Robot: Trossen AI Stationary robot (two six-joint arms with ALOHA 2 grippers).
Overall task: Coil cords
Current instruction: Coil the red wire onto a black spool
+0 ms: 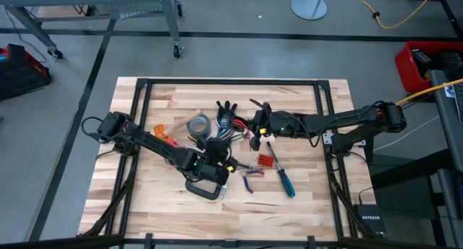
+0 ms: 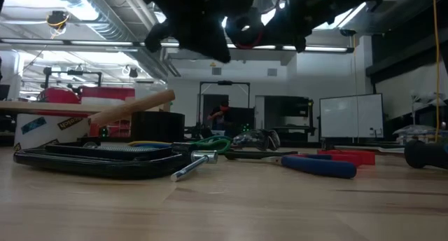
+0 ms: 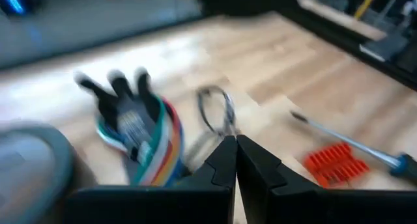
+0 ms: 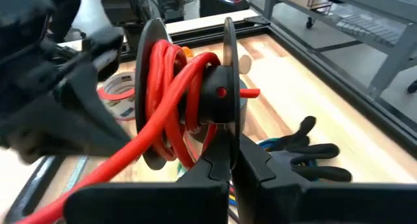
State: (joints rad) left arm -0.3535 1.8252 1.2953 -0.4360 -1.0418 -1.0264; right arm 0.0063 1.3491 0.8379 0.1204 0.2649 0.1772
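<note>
My right gripper (image 4: 232,154) is shut on a black spool (image 4: 189,94) wound with red cord (image 4: 171,87), raised above the table's middle (image 1: 255,126). One red strand (image 4: 78,178) runs off the spool toward my left arm. My left gripper (image 3: 234,146) is shut, and nothing shows between its tips; it hangs above the table just near of the spool (image 1: 223,151). A black-fingered glove with a multicoloured flat cord around it lies on the table beyond it (image 1: 226,117), beside a thin grey wire loop (image 3: 215,110). My right gripper pinches the spool at the lower rim of one flange (image 4: 228,136) between its two fingers. The spool stands above the fingers, lifted clear of the table (image 2: 243,27). The red strand trails off it slack.
A grey tape roll (image 1: 197,124) and an orange-red tape roll (image 1: 160,131) lie to the left of the grippers. A blue-handled screwdriver (image 1: 283,178), a red toothed piece (image 1: 266,161), pliers (image 1: 249,178) and a black clamp (image 1: 206,189) lie nearer the front.
</note>
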